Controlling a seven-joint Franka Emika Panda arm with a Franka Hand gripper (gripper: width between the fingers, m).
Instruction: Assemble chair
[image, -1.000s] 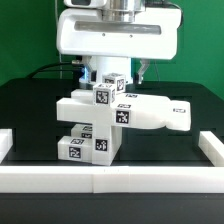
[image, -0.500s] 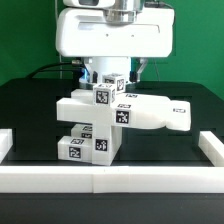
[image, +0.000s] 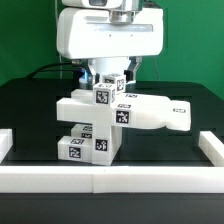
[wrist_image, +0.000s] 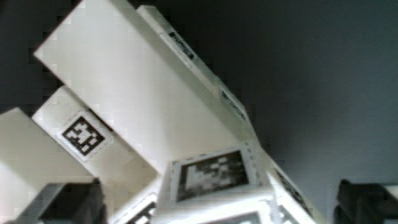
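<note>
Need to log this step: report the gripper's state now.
Gripper: jaws open, holding nothing, above the stacked chair parts.

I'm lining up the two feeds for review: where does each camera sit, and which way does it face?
Exterior view: off the arm, low beyond the border rail, facing the chair; the gripper stands open above it.
Wrist view: on the wrist, looking along the gripper onto the chair; dark fingertips show.
Shared: the tagged chair.
</note>
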